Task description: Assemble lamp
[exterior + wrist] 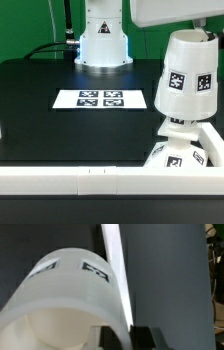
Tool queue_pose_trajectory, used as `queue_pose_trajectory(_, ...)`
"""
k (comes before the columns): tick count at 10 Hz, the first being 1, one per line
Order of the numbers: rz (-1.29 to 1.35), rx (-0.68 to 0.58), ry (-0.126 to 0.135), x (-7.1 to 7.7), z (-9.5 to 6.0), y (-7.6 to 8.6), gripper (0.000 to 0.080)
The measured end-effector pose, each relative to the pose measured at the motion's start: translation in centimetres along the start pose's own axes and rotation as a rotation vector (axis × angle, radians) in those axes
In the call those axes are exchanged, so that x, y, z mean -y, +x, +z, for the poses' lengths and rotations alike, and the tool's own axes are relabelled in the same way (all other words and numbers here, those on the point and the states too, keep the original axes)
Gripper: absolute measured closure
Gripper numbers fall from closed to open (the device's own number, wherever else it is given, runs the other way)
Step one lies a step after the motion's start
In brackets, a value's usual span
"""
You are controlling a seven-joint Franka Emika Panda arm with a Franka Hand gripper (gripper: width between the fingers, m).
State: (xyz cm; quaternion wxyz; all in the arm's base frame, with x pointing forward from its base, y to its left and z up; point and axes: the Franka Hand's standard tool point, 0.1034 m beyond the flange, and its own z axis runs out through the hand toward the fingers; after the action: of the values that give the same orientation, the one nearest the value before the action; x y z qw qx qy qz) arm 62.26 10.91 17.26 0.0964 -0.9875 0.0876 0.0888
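Shade sits upright at frame right, stacked over bulb and base. Jaws grasp the shade's rim, long axis vertical.

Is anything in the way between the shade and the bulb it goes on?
Nothing visible is. In the exterior view the shade stands right over the bulb and seems to touch it already, with nothing showing between them.
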Motion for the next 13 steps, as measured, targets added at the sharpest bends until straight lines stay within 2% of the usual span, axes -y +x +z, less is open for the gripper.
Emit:
queue_pose_trajectory(2, -0.010, 0.006, -0.004, -0.5, 0.7, -0.6, 0.0754)
queue_pose_trajectory(3, -0.020, 0.009, -0.006, -0.8, 1.0, -0.9, 0.0548)
queue_pose_trajectory(5, -0.033, 0.017, -0.011, -1.7, 1.5, -2.0, 0.0274)
queue_pose_trajectory(6, -0.038, 0.021, -0.013, -2.0, 1.4, -2.4, 0.0274)
queue_pose_trajectory(7, -0.041, 0.028, -0.015, -2.4, 1.1, -3.0, 0.0134)
queue_pose_trajectory(8, -0.040, 0.056, -0.019, -2.5, 0.3, -3.7, 0.0110)
queue_pose_trajectory(9, -0.036, 0.092, -0.039, -2.2, -0.6, -4.2, 0.0110)
queue_pose_trajectory(10, -0.049, 0.109, -0.076, -1.5, -1.3, -4.1, 0.0102)
queue_pose_trajectory(11, -0.055, 0.093, -0.066, -1.4, -1.1, -3.6, 0.0102)
queue_pose_trajectory(13, -0.054, 0.096, -0.067, -1.5, -1.0, -3.7, 0.0101)
